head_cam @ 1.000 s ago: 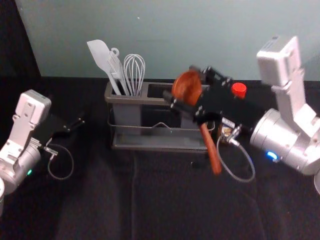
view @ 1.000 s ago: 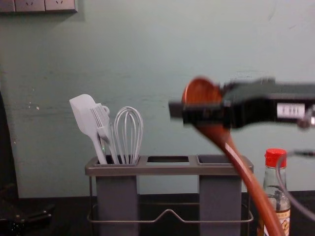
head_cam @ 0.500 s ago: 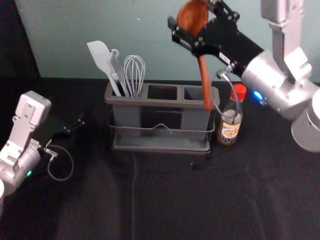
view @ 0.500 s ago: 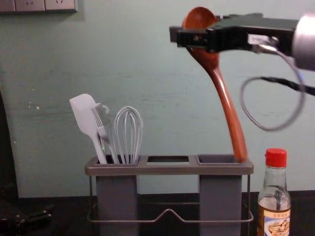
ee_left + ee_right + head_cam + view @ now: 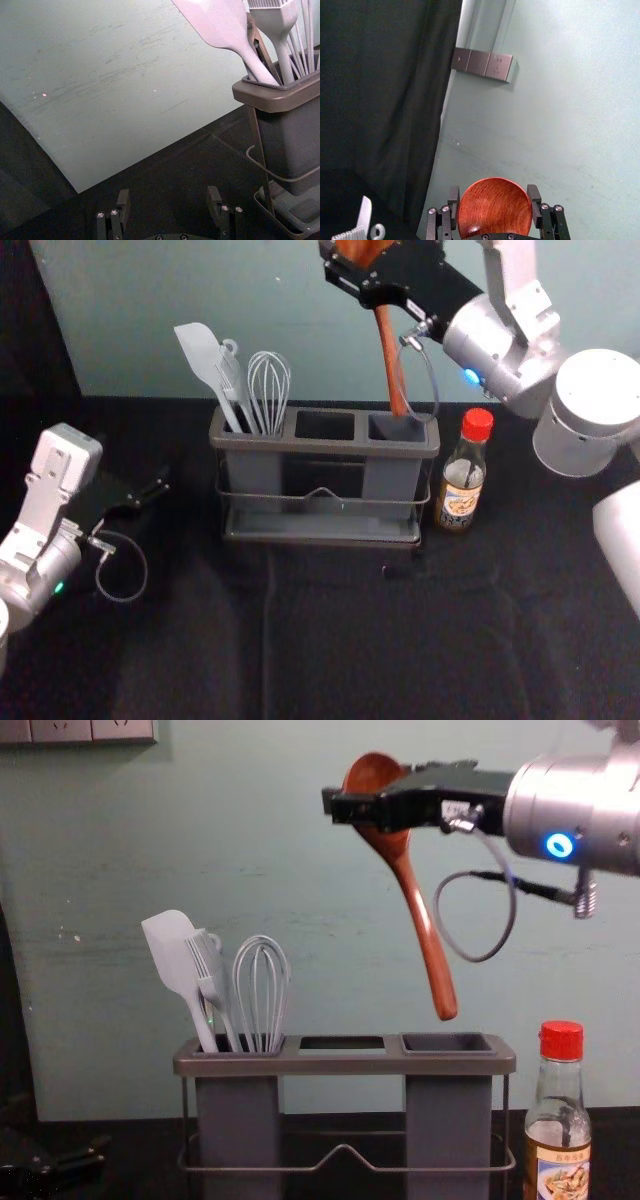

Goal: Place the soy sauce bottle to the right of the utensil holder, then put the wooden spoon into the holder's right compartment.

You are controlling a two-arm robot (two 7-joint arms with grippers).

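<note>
In the head view the soy sauce bottle point(image 5: 461, 480) stands upright just beside the utensil holder point(image 5: 325, 445), on its right, so the first half of the job looks done. The wooden spoon point(image 5: 391, 360) is up in the air, its handle pointing down towards the back of the right compartment point(image 5: 388, 475); putting it in is what remains. Half a second ago the handle's end crossed the compartment's front edge in this view; now it lies farther back, while the bottle has kept its place.

In the chest view the right gripper point(image 5: 372, 792) grasps the spoon by its bowl, high over the holder. The handle slants down to the right and ends above the right compartment, short of the rim. Compared with the earlier frame, spoon and gripper have moved left, and the handle's tip has left the rim's right end and sits higher. A straight drop should follow, though the slant could make the tip catch the rim.

In the left wrist view the left gripper point(image 5: 168, 192) is idle, spread and holding nothing, off to the left of the holder.

In the right wrist view the bowl sits clamped between the right gripper's two fingers
</note>
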